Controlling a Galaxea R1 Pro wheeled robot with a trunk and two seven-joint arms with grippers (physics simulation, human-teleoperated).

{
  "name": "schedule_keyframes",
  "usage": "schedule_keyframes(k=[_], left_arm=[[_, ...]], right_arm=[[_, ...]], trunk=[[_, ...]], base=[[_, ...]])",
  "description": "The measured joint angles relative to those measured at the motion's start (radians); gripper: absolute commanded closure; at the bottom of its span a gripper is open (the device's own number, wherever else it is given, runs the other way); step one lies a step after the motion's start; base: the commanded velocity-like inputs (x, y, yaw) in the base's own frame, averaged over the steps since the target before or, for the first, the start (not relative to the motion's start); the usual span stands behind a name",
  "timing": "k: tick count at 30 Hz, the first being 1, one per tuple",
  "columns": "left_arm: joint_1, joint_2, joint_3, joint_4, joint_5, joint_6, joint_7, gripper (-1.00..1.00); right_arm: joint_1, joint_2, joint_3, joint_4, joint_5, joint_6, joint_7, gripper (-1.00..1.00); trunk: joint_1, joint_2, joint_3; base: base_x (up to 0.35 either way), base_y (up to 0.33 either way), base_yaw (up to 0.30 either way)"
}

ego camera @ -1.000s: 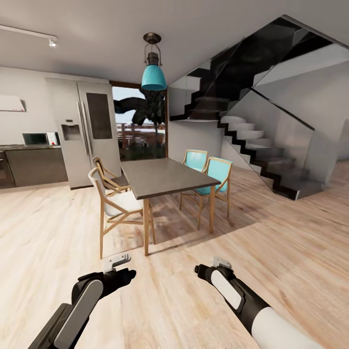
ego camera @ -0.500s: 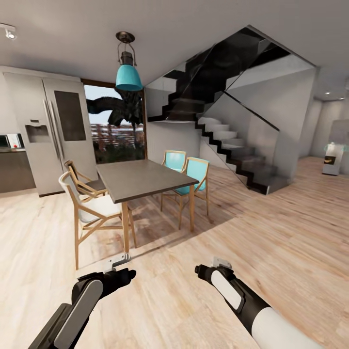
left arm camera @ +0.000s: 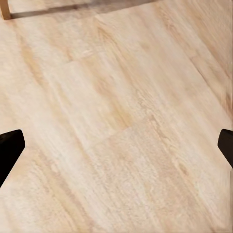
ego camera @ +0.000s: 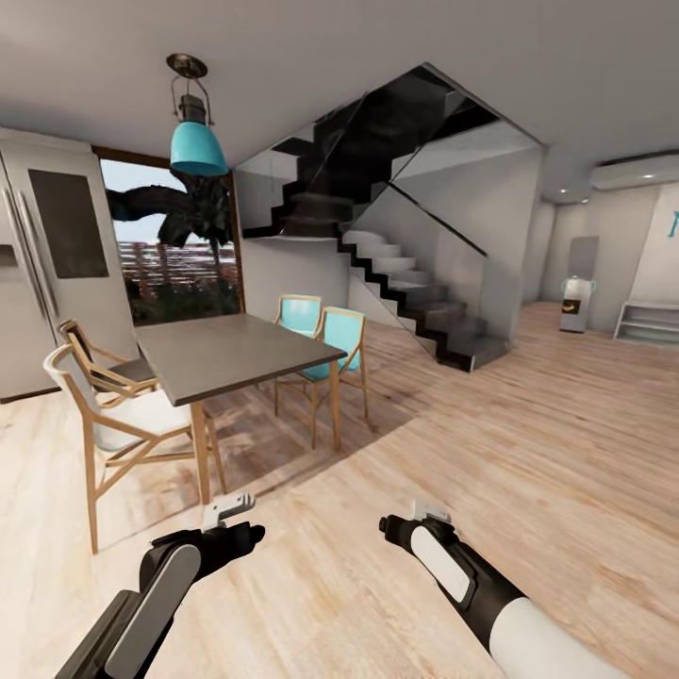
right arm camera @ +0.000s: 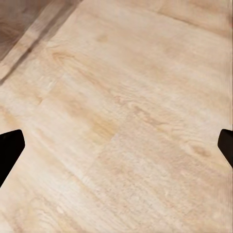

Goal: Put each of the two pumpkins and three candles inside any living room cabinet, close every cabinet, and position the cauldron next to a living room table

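Note:
My left gripper (ego camera: 247,536) and right gripper (ego camera: 389,524) are held low in front of me over bare wooden floor. In the left wrist view the left gripper (left arm camera: 116,145) is open, with a black fingertip (left arm camera: 9,148) at each side edge and only floor planks between them. The right gripper (right arm camera: 116,145) is open the same way, nothing between its fingertips (right arm camera: 8,145). The pumpkins, candles, cabinet, cauldron and the low coffee table are out of view.
A tall dark-topped dining table (ego camera: 226,354) on wooden legs stands ahead left, with wooden chairs (ego camera: 104,415) and teal chairs (ego camera: 339,344) around it. A fridge (ego camera: 47,255) is at far left, a staircase (ego camera: 415,302) behind. Open floor (ego camera: 528,443) stretches right toward a white shelf (ego camera: 651,321).
The whole view has swung to the right, so the camera turned: dining table and fridge slid left and a far room came into sight. Both arms keep the same pose.

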Motion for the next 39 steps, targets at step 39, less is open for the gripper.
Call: schedule_keyframes(k=[39], left_arm=[[0.0,0.0,-0.002,0.0,-0.001,0.0,0.0,-1.0]], right_arm=[[-0.001,0.001,0.0,0.001,0.002,0.0,0.0,-1.0]], trunk=[[0.0,0.0,0.017]], base=[[0.0,0.0,-0.291]])
